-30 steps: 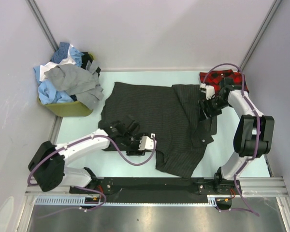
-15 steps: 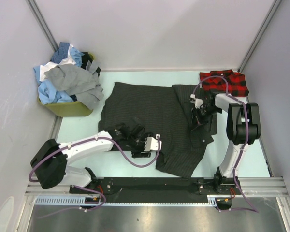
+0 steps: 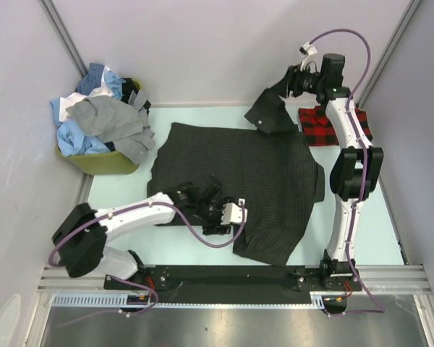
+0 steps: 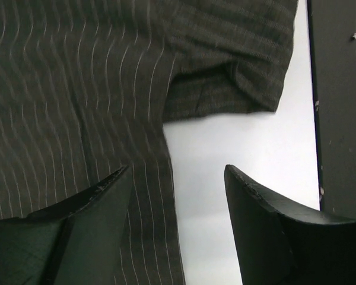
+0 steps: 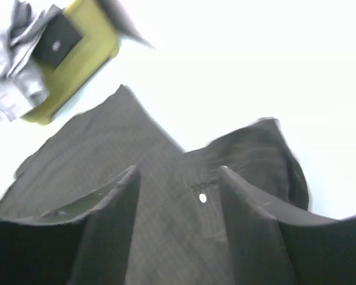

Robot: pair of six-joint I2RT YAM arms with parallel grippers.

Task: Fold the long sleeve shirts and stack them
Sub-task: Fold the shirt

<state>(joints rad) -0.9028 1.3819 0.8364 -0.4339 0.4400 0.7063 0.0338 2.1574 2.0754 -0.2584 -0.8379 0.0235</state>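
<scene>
At the far left corner a yellow-green plastic bin (image 3: 101, 165) holds a loose heap of shirts (image 3: 94, 116), soft cloth in blue, grey and white, crumpled and hanging over the rim. To the right of it, in the middle of the pale smooth table (image 3: 119, 191), the charcoal shirt (image 3: 231, 163) lies spread flat. It is a woven cloth with fine light pinstripes, and its near edge is a little wavy. The left gripper (image 4: 178, 169) is low over the near left part of this shirt. Its dark wedge-shaped fingers stand apart, one above the striped cloth, the other above the bare table. Farther right, one sleeve (image 3: 271, 114) of the same shirt hangs in the air as a folded flap, near the far wall. The right gripper (image 5: 178, 169) is high beside it, its fingers apart; if it touches the sleeve I cannot tell. At the far right the red-and-black plaid shirt (image 3: 333, 130) lies folded in a rectangle
</scene>
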